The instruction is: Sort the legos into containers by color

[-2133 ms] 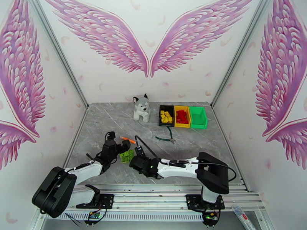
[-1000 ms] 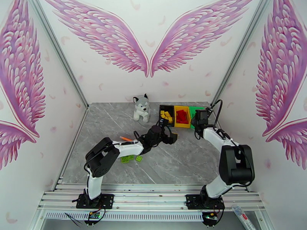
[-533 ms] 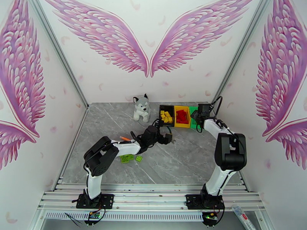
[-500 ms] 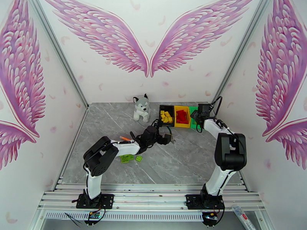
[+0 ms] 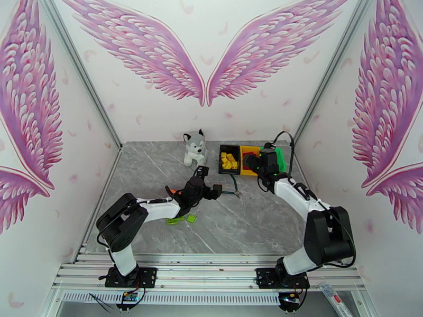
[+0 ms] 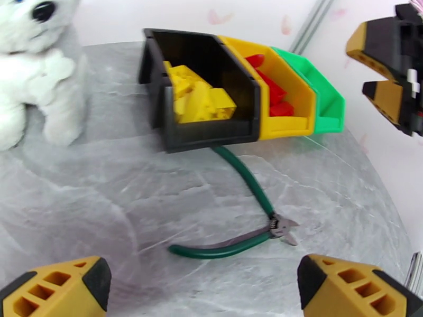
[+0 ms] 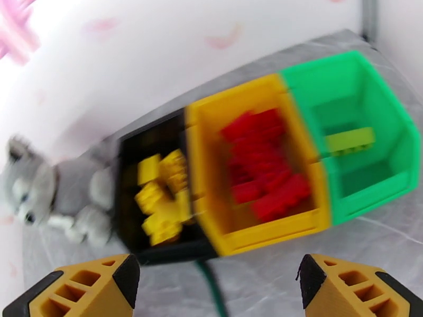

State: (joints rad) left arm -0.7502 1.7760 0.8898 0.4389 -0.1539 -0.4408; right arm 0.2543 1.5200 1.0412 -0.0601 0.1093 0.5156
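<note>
Three joined bins stand at the back: the black bin [image 7: 127,207] holds yellow legos [image 7: 161,199], the yellow bin [image 7: 254,236] holds red legos [image 7: 264,165], and the green bin [image 7: 370,175] holds one lime green lego [image 7: 349,140]. Three more lime green legos [image 5: 181,219] lie on the table near the left arm. My right gripper [image 7: 217,294] hovers open and empty in front of the bins, around the yellow one [image 5: 250,164]. My left gripper [image 6: 206,291] is open and empty, low over the table, facing the bins from mid-table [image 5: 215,190].
Green-handled pliers [image 6: 238,228] lie on the table just in front of the black bin. A grey and white plush dog [image 5: 194,149] sits left of the bins. An orange stick [image 5: 170,191] shows beside the left arm. The grey table [image 5: 254,223] is bordered by walls.
The right gripper has shifted left from the green bin to the yellow one. The left gripper has drawn back to the left, away from the bins.
</note>
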